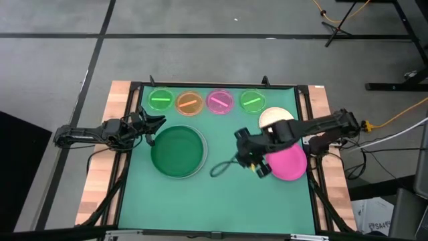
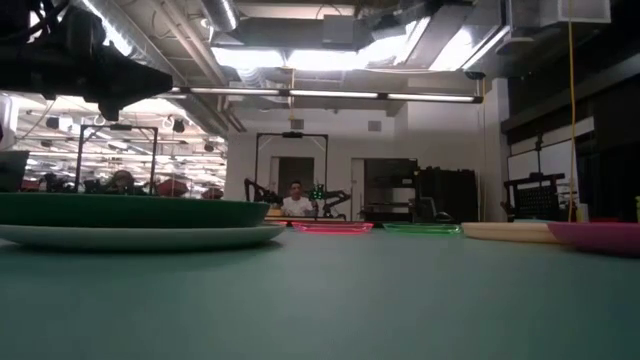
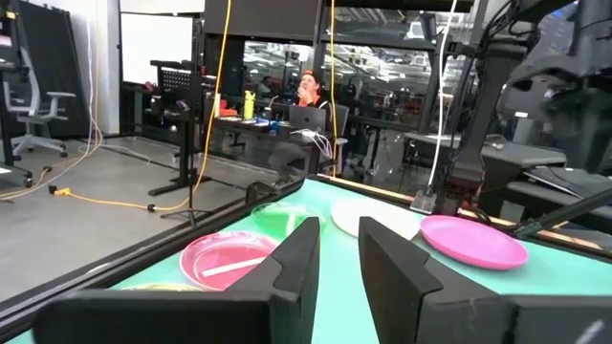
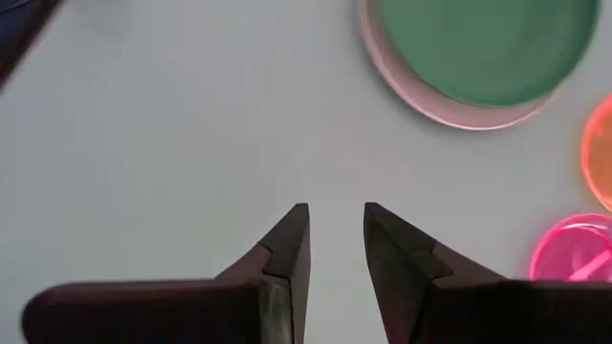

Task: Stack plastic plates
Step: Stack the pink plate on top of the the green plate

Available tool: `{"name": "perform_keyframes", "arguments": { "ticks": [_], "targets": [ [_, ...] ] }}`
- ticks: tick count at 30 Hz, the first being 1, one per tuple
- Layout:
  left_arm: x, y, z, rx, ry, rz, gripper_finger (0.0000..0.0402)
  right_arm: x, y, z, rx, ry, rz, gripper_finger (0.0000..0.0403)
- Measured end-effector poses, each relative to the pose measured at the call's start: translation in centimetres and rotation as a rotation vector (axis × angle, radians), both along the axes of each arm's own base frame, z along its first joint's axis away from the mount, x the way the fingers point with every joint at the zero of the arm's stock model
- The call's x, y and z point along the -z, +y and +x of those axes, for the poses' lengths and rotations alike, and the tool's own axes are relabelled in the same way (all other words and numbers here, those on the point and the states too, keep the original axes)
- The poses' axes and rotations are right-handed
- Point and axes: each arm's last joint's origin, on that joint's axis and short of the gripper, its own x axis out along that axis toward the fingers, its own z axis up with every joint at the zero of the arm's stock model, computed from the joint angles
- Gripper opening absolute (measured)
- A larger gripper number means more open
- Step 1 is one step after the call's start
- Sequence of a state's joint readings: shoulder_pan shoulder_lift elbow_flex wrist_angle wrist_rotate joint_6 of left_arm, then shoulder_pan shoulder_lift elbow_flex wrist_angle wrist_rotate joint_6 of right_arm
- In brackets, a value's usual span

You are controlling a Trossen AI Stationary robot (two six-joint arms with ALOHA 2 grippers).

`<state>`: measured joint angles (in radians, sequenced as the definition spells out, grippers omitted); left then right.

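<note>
My left fingers (image 1: 159, 121): reaching in from the bench's left edge, poised just off the far-left rim of the big plate pair. In the left wrist view the two fingers (image 3: 304, 260) stand a narrow gap apart, holding nothing.

My right fingers (image 1: 239, 136): arm stretched in from the right edge across the two medium plates, wrist tipped down over bare mat near the bench's middle. In the right wrist view the fingers (image 4: 292, 244) are slightly parted with only mat between them; nothing gripped.

Dark green plate (image 1: 178, 150): large, left of centre, sitting inside the white plate (image 1: 194, 169), whose pale rim shows around its near side. The low view confirms green lying on white.

Magenta plate (image 1: 291, 163): medium, flat on the mat near the right edge, partly under my right arm.

Cream plate (image 1: 273, 116): medium, just beyond the magenta one, also partly covered by that arm; I cannot tell whether the two touch.

Small translucent plates, in a row along the far edge, left to right: green small plate (image 1: 160, 100), orange small plate (image 1: 190, 102), pink small plate (image 1: 220, 100), second green small plate (image 1: 251, 100). Each lies singly, close beside its neighbour.

Bench (image 1: 221, 201): green mat inside a dark frame; near half bare.

Beyond the bench: a seated person (image 2: 295, 203) at a desk in the room behind.
</note>
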<state>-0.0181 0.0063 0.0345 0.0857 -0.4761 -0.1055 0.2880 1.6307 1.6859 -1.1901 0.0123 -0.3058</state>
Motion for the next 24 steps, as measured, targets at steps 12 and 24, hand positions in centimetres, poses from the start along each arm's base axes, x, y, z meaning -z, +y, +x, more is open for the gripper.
{"name": "perform_keyframes", "arguments": {
  "ticks": [12,24],
  "targets": [
    [0.0,-0.1,0.1,0.052,0.000,0.006,0.0070,-2.5,2.1,-6.1,0.048,-0.003,-0.226,0.0089],
    [0.0,-0.1,0.1,0.051,-0.001,0.006,0.0070,-3.0,0.3,-10.6,0.086,-0.007,-0.340,0.0089]
  ]
}}
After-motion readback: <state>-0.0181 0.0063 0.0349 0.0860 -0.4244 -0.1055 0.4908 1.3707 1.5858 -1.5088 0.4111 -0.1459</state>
